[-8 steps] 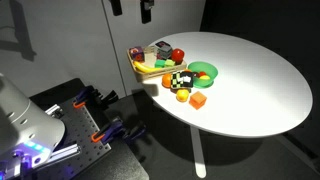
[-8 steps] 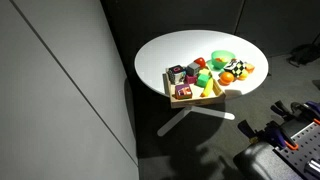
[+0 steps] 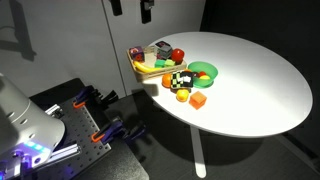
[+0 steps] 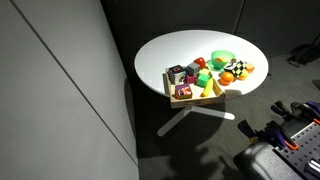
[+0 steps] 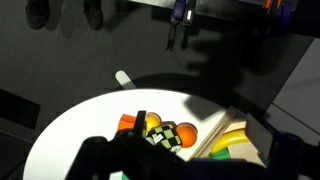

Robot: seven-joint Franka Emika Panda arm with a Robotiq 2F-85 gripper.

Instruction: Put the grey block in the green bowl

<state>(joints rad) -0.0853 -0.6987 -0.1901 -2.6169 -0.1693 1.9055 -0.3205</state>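
Note:
The green bowl [image 3: 204, 70] [image 4: 223, 58] sits on the round white table, next to the yellow-edged tray. A small whitish-grey block [image 3: 160, 47] [image 4: 192, 68] seems to lie in the tray among other toys; it is too small to be sure. In the wrist view I look down from high above. My gripper [image 5: 198, 120] shows as two dark fingers spread wide with nothing between them, over the checkered piece [image 5: 165, 135] and an orange ball [image 5: 185, 133]. The grey block and the bowl do not show clearly there.
The yellow-edged tray [image 3: 143, 66] [image 4: 183, 97] holds several toys near the table edge. An orange cube [image 3: 199, 100] [image 5: 125, 122], a yellow ball [image 5: 152, 123] and a checkered piece [image 3: 178, 80] [image 4: 228, 76] lie by the bowl. Clamps and equipment [image 3: 95, 115] stand beside the table.

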